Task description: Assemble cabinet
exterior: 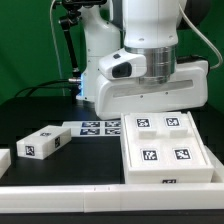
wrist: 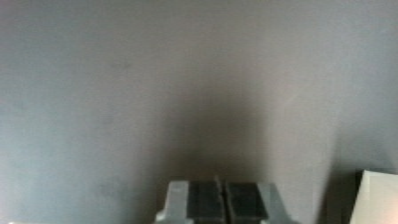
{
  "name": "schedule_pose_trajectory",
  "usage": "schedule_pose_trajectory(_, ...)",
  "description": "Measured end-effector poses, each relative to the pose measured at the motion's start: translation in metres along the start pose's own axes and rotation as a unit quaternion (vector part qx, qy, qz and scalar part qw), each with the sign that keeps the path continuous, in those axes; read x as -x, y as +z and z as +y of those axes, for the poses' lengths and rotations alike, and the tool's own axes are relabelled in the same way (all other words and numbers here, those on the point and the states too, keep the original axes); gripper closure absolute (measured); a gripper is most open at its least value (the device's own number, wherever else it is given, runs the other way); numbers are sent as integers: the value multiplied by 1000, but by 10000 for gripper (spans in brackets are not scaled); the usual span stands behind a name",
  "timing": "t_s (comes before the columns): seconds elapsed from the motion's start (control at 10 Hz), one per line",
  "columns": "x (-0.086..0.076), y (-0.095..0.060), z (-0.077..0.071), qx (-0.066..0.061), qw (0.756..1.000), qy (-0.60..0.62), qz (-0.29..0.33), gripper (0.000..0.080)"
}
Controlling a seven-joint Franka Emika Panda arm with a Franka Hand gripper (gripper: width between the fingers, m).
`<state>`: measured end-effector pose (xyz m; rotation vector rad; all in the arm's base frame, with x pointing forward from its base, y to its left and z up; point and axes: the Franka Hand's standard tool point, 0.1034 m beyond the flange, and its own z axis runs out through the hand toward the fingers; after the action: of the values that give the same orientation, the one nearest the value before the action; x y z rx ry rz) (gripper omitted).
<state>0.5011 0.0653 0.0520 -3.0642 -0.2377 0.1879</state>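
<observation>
Nearest to us in the exterior view, a white strip [exterior: 100, 192] runs across the front at six o'clock. The black table [exterior: 90, 165] stretches behind it. Just beyond, at four o'clock, lies the cabinet shell [exterior: 165, 140], a broad white box set flat. It has four square tags on its upper face and one on its near side. At eight o'clock, well apart from the shell, a drawer block [exterior: 40, 143] rests on the table, turned askew, with tags on its top and near end. Farther back, near the centre and between those two, the marker board [exterior: 98, 127] lies flat. We cannot tell whether its edge touches the shell. Farthest off, from twelve to two o'clock, the robot arm [exterior: 150, 40] hangs behind the shell, and the shell hides the fingertips in this view.

In the wrist view the gripper [wrist: 217, 186] shows two fingers [wrist: 189, 200] pressed together. Only a thin dark seam lies between them and nothing is pinched. A blurred grey surface lies beyond. A white corner [wrist: 377, 195] sits just beside them, and we cannot tell which part it belongs to.
</observation>
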Motion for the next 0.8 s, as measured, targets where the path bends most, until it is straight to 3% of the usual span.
schedule_pose_trajectory(0.2, -1, -5, 1, 0, 1000, -3, 0, 795)
schedule_pose_trajectory(0.5, -11, -35, 1, 0, 1000, -10, -9, 795)
schedule_pose_trajectory(0.8, -9, -35, 1, -1, 1000, -13, -17, 795)
